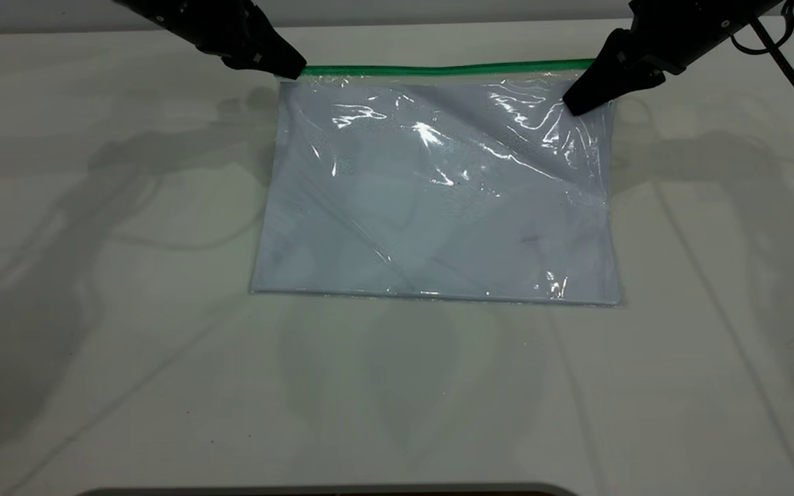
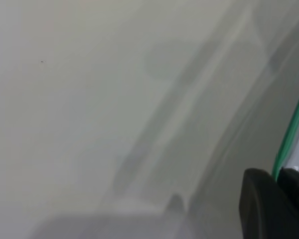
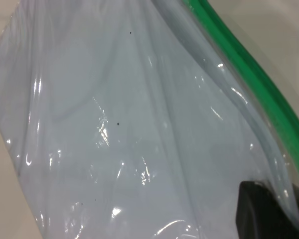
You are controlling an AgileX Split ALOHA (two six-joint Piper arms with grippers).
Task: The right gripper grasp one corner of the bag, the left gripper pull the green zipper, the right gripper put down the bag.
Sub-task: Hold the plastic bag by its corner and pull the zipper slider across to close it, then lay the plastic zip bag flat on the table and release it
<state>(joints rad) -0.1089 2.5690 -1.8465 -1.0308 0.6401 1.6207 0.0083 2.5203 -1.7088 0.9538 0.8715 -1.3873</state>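
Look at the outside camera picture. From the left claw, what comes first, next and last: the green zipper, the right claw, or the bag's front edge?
1. The green zipper: the left gripper is at its left end, on the bag's far edge.
2. The bag's front edge: closest to the camera.
3. The right gripper: at the opposite far corner, farthest away.

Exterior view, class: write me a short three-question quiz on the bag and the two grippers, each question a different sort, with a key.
1. True or false: the green zipper runs along the bag's far edge.
2. Which gripper sits at the zipper's left end? A) left gripper B) right gripper
3. Fill in: the bag lies mostly flat on the ____.

Key:
1. True.
2. A; the right gripper is at the bag's far right corner, where the plastic wrinkles.
3. table.
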